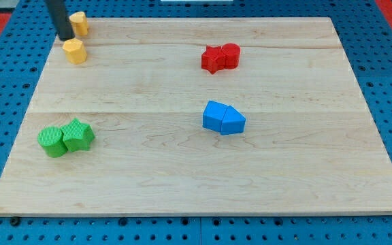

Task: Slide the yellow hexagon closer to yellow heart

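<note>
Lightness was the likely character of the yellow hexagon (75,51): a small, stiff block that looked set to skate easily over the smooth wooden desk (182,177) and to spin if nudged off-centre. No pincer existed on this arm, so nothing opened, closed or held; it ended in a dark rod whose tip (67,38) could only push. Taking hold was therefore out of the question, and a flat side face seemed the best place to press.

The hexagon sat just beside the tip, a little toward the view's bottom and right of it; whether they touched could not be told. The yellow heart (79,22) stood just toward the view's top and right of the tip, near the desk's far edge. Telling the 2 yellow shapes apart was partly a judgement. The tip stood at the left of the narrow gap between them, so it probably needed to go round to the hexagon's lower side before pushing.

Nothing else crowded that corner. 2 red blocks (220,58) touched each other well to the tip's right, 2 blue blocks (223,119) lay farther right and lower, and 2 green blocks (65,137) sat well below the tip. The left desk edge was the main hazard.
</note>
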